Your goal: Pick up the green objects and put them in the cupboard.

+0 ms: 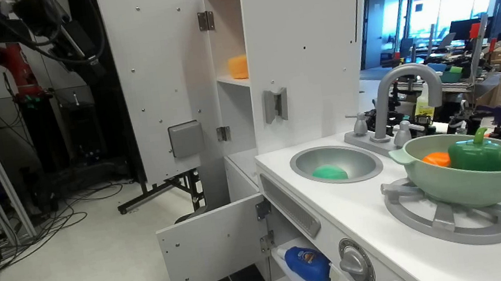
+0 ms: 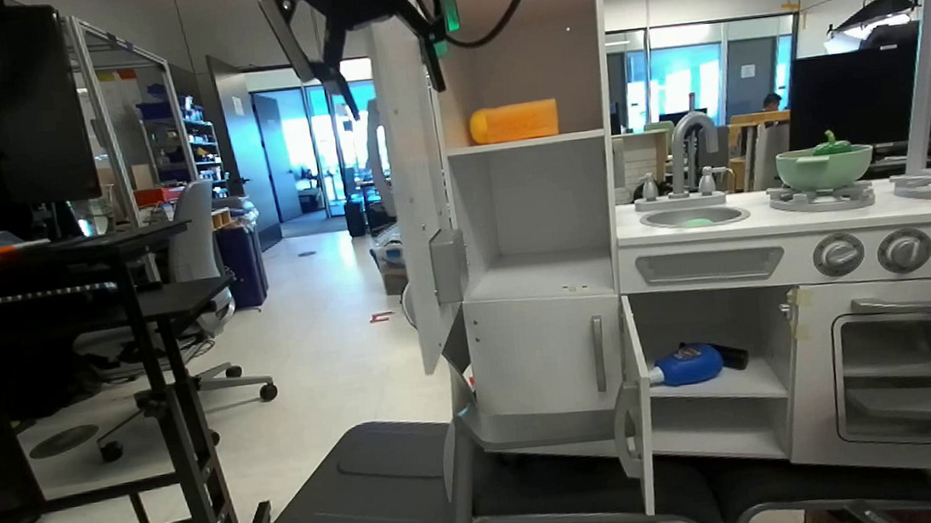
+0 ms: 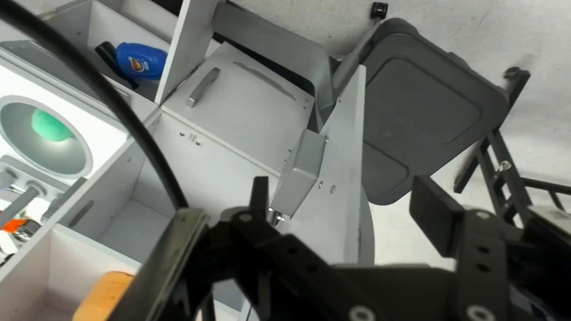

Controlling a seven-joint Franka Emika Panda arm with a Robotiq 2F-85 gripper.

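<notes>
A rounded green piece lies in the grey sink (image 1: 300,168); this green object (image 1: 330,172) also shows in the wrist view as a green object (image 3: 50,125). A green toy pepper (image 1: 477,155) rests inside the pale green bowl (image 1: 465,187), beside an orange piece. The tall white cupboard (image 2: 532,195) stands with its door (image 2: 418,215) swung wide. My gripper (image 2: 394,96) is high in front of that door, its fingers apart and nothing between them. In the wrist view the gripper (image 3: 345,203) is open, with the door's edge in the background between its fingertips.
An orange toy (image 2: 513,121) lies on the cupboard's upper shelf. A blue bottle (image 2: 689,364) sits in the low cabinet, whose own door (image 1: 216,246) stands open. The faucet (image 1: 404,74) rises behind the sink. A black cable (image 3: 102,89) crosses the wrist view.
</notes>
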